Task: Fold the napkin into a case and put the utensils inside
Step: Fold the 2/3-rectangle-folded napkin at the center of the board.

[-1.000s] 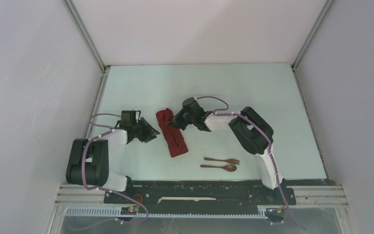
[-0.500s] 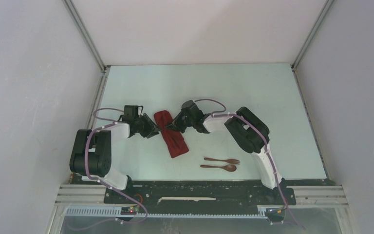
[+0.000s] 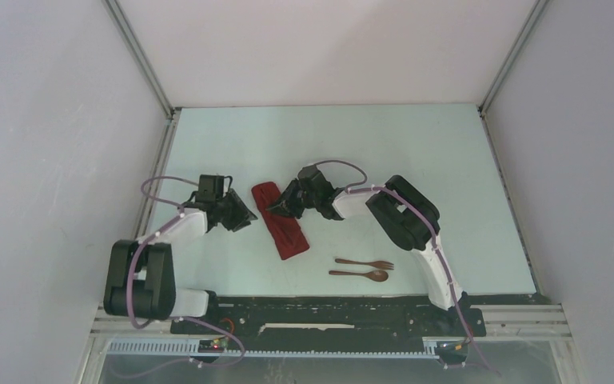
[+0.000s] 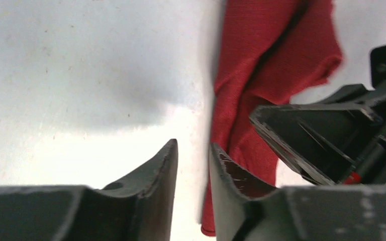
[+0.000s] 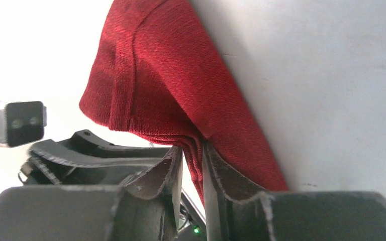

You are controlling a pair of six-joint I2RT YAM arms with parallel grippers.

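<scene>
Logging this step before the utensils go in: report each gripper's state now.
Left gripper: slightly open, empty, beside the napkin.
Right gripper: slightly open, releasing the napkin's folded edge.

A lab test cell — white panel walls (image 3: 48,120), aluminium frame rails (image 3: 140,60).

Soft, matt red cloth with fine ribs: napkin (image 5: 181,95). Dark brown, like wood: fork (image 3: 365,263) and spoon (image 3: 360,274). Pale, smooth, matt table (image 3: 368,152), tiny specks. Black matt plastic, scratched: fingers (image 4: 156,173) of left gripper (image 4: 193,146).
</scene>
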